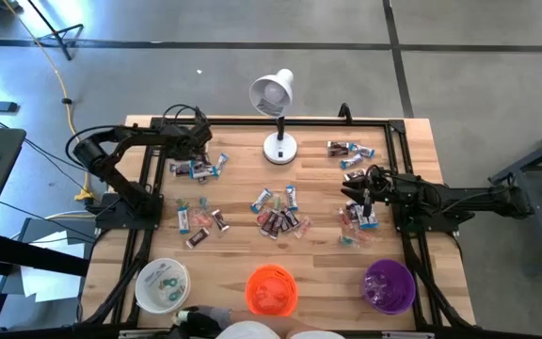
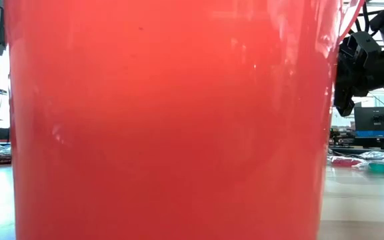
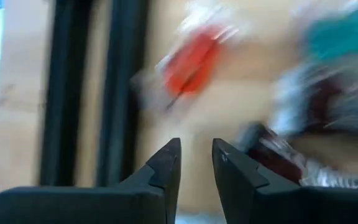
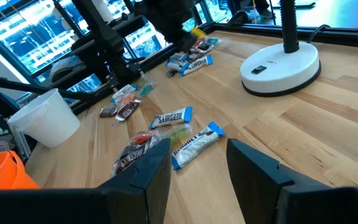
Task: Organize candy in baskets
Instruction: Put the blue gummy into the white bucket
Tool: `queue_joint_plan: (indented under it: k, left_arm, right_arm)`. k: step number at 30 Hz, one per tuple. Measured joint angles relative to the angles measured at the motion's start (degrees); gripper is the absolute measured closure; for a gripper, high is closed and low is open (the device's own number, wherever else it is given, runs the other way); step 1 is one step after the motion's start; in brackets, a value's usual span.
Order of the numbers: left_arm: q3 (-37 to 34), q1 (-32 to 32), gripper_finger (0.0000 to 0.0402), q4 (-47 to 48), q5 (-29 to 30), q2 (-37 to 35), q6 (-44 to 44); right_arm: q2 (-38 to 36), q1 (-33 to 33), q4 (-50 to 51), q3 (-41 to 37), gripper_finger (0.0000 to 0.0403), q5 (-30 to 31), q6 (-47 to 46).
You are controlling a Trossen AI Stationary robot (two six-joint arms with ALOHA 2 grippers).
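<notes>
Floor: grey concrete floor (image 1: 252,24) is showing around the table, crossed by dark seam lines, with a yellow cable (image 1: 64,89) trailing down at the far left.
Table: a light wooden tabletop (image 1: 243,188) is sitting inside a black frame, its planks running lengthwise.
Left gripper: the left gripper (image 1: 199,143) is hovering over the far-left candy cluster; in its wrist view the fingers (image 3: 166,168) are standing a narrow gap apart with nothing between them, and whether they are touching a wrapper I cannot tell.
Far-left candy: blue and dark wrappers (image 1: 196,168) are lying just beside that gripper.
Left-middle candy: a looser scatter (image 1: 200,218) is lying nearer the baskets, greenish and brown pieces mixed.
White basket: the white basket (image 1: 162,285) is sitting at the near-left edge with a few greenish candies inside.
Desk lamp: a white desk lamp (image 1: 278,146) is standing at the far middle, head tilted toward the far edge.
Centre candy: a blue and brown heap (image 1: 278,212) is lying in the middle of the table.
Orange basket: the orange basket (image 1: 271,290) is sitting at the near middle, filling almost the whole low view (image 2: 172,120).
Right gripper: the right gripper (image 1: 365,193) is hanging over the right-hand candy, its fingers (image 4: 148,174) spread apart and empty.
Right candy: one group (image 1: 351,151) is lying at the far right, another (image 1: 356,221) near the gripper.
Purple basket: the purple basket (image 1: 389,284) is sitting at the near right.
Room: windows and shelving are showing blurred beyond the table in the right wrist view.
</notes>
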State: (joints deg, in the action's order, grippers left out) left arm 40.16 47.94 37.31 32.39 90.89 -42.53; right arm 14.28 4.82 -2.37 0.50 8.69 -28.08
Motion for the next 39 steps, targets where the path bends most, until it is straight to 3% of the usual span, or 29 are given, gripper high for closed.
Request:
queue_joint_plan:
  k: [20,27,32,39]
  left_arm:
    - [0.29,0.66,0.0322,-3.37,0.95,-1.04,-5.05]
    - [0.39,2.39,0.0322,-5.5,-5.56,-6.7,-6.17]
    - [0.39,1.74,0.0322,-13.49,-10.01,-9.55,2.2]
    - [0.46,1.95,0.0322,-18.36,-6.75,-7.83,14.39]
  right_arm:
    - [0.0,0.0,0.0,0.01,0.0251,-0.13,0.0]
    - [0.0,0.01,0.0,0.0,0.0251,-0.11,0.01]
    - [0.0,0.0,0.0,0.0,0.0251,-0.11,0.02]
    - [-0.01,0.0,0.0,0.0,0.0251,-0.08,0.0]
